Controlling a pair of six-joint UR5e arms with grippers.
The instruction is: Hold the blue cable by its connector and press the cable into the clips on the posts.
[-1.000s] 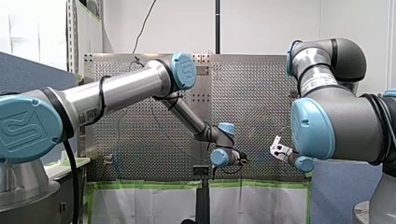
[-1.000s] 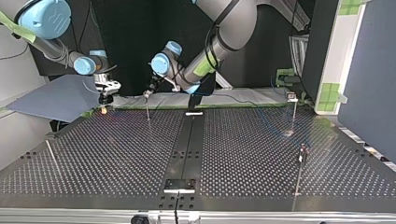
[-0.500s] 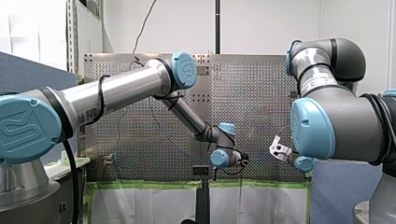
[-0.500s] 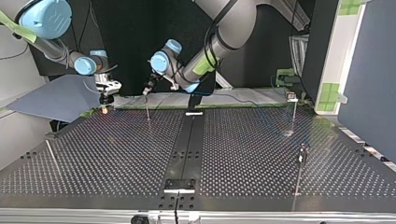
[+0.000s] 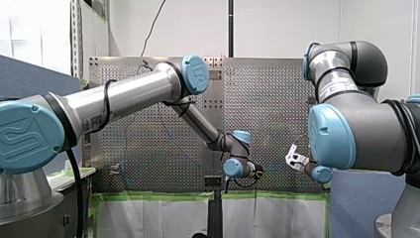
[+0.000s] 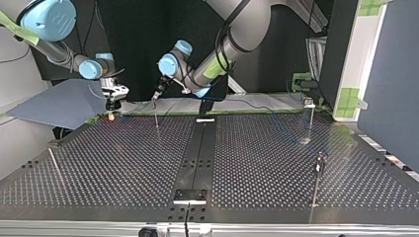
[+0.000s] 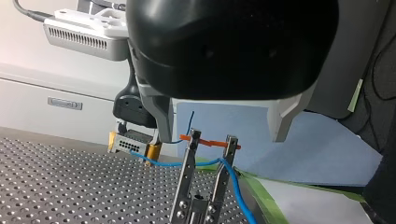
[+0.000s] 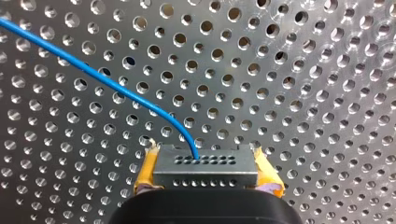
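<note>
Your table (image 6: 99,163) carries a few thin posts set well apart. The post (image 6: 156,118) that matters now stands near the far edge, left of centre in the top view, and both arms have gathered there for it.

Your left arm reaches past the middle so that the left gripper (image 6: 156,94) hangs right above that post. In the left wrist view its fingers are spread wide and hold nothing, with the clip ahead of them and between them. I'd judge that spacing is deliberate: it lets the fingers come down on either side of the clip without striking it.

Your right gripper (image 8: 205,173) is closed on the connector (image 8: 205,162), with a yellow pad on each short end. It sits low over the table, just beside the post. Held there, it probably anchors the cable's end and aims the first stretch straight at the clip.

The clip (image 7: 187,179) is two upright metal prongs with an orange piece (image 7: 210,141) across their tops.

The blue cable (image 7: 239,198) leaves the middle of the connector, sags a little and passes across both prongs just under the orange piece. It then drops away on the far side. You can't tell from here whether it is in the mouth of the clip, or fully seated.
</note>
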